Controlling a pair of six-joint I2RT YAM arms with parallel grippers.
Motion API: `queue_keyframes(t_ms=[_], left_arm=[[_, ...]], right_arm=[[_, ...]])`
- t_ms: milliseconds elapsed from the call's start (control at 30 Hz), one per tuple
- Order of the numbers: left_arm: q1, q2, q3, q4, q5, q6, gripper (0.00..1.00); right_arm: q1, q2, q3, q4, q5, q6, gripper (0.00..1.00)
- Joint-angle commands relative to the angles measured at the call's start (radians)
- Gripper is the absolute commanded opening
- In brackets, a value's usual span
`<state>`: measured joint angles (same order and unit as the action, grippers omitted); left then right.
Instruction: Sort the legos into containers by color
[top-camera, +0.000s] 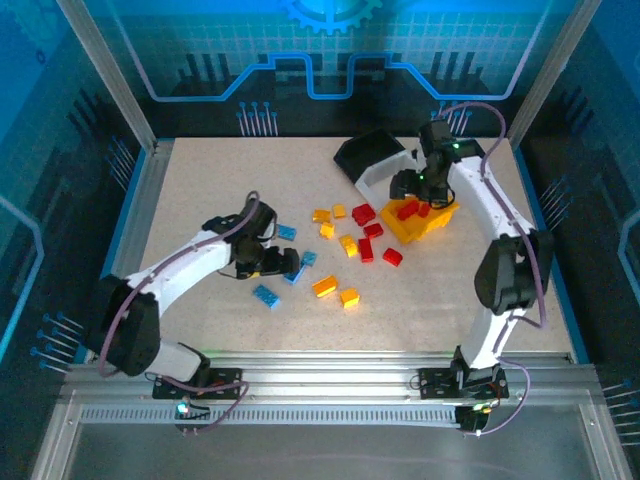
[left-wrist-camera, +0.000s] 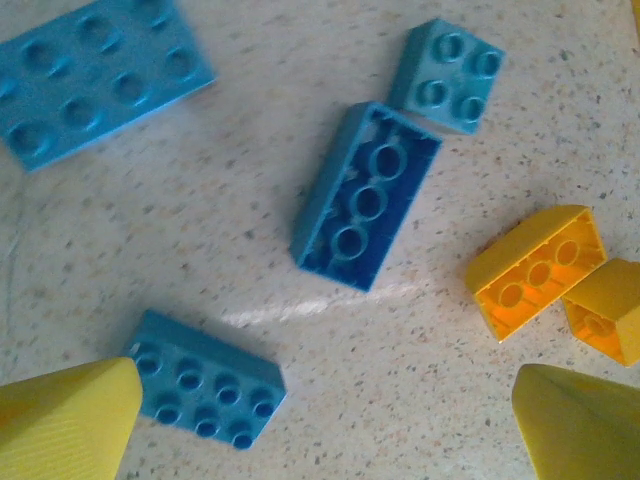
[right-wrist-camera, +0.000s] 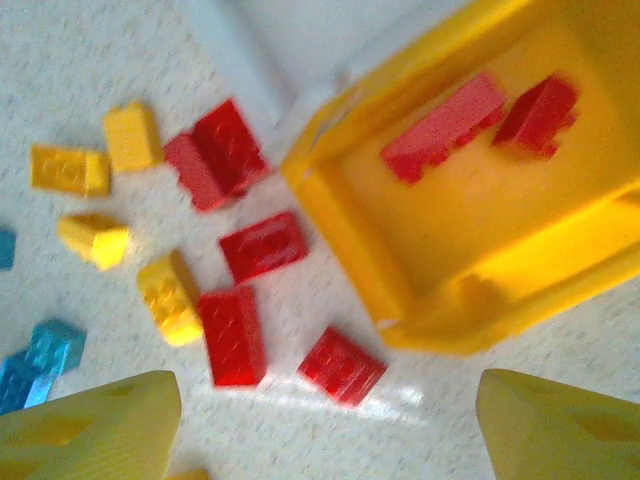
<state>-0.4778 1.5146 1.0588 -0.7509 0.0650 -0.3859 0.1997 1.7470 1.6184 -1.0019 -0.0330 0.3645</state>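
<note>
**Inspector:** Which step is in hand?

**Assessor:** Sorting looks part done. The orange-yellow plastic bin (right-wrist-camera: 340, 240) holds at least two red studded plastic bricks (right-wrist-camera: 440, 125). More loose red bricks (right-wrist-camera: 262, 245) lie on the speckled worktop (top-camera: 200, 180) just beside it. The blue studded bricks (left-wrist-camera: 365, 195) and the orange-yellow studded bricks (left-wrist-camera: 535, 270) lie loose, well apart from the bins.

**Inspector:** Arms and fingers?

**Assessor:** The left arm reaches low over the blue group. The left gripper (left-wrist-camera: 320, 430) points down, fingers wide and empty. The right arm is stretched far up the worktop. The right gripper (right-wrist-camera: 325, 430) hangs by the orange-yellow bin above the loose reds, fingers wide, holding nothing.

**Inspector:** Next move?

**Assessor:** In my judgement, the left gripper must centre on the nearest blue brick (left-wrist-camera: 205, 380), which sits off toward one finger, then descend and close. Whether blue goes in the black plastic bin (top-camera: 365, 150) or the white plastic bin (top-camera: 385, 175), I cannot tell.
</note>
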Motion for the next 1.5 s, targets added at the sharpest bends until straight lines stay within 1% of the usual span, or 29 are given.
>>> queue_keyframes(t_ms=[0,100,233,367,567,700,833,1000,1100,1267,1400,1467], left_arm=[[-0.049,0.067,0.087,-0.068,-0.092,0.122,0.94],[-0.061,0.122,0.122,-0.062,-0.109,0.167,0.91],[-0.074,0.195,0.155,-0.051,-0.125,0.216,0.87],[-0.077,0.254,0.178,-0.042,-0.122,0.235,0.82],[-0.079,0.318,0.212,-0.034,-0.115,0.242,0.76],[-0.078,0.360,0.233,-0.034,-0.119,0.247,0.71],[-0.078,0.397,0.243,-0.029,-0.117,0.255,0.67],[-0.077,0.432,0.244,-0.022,-0.115,0.253,0.58],[-0.077,0.449,0.245,-0.022,-0.116,0.250,0.49],[-0.077,0.446,0.237,-0.024,-0.118,0.243,0.33],[-0.074,0.418,0.225,-0.021,-0.109,0.221,0.24],[-0.071,0.394,0.215,-0.020,-0.099,0.205,0.22]], right_arm=[[0.039,-0.083,-0.144,0.034,-0.097,0.049,0.77],[0.056,-0.188,-0.280,0.088,-0.117,0.082,0.75],[0.065,-0.285,-0.391,0.100,-0.109,0.098,0.74],[0.064,-0.336,-0.449,0.099,-0.101,0.103,0.72],[0.059,-0.355,-0.491,0.107,-0.099,0.126,0.71],[0.036,-0.343,-0.487,0.094,-0.082,0.171,0.70],[-0.022,-0.337,-0.473,0.088,-0.101,0.217,0.73],[-0.077,-0.328,-0.438,0.069,-0.110,0.221,0.75],[-0.108,-0.314,-0.421,0.062,-0.102,0.240,0.76],[-0.168,-0.246,-0.403,0.077,-0.102,0.342,0.81],[-0.201,-0.170,-0.365,0.126,-0.102,0.401,0.83],[-0.214,-0.115,-0.326,0.143,-0.105,0.412,0.82]])
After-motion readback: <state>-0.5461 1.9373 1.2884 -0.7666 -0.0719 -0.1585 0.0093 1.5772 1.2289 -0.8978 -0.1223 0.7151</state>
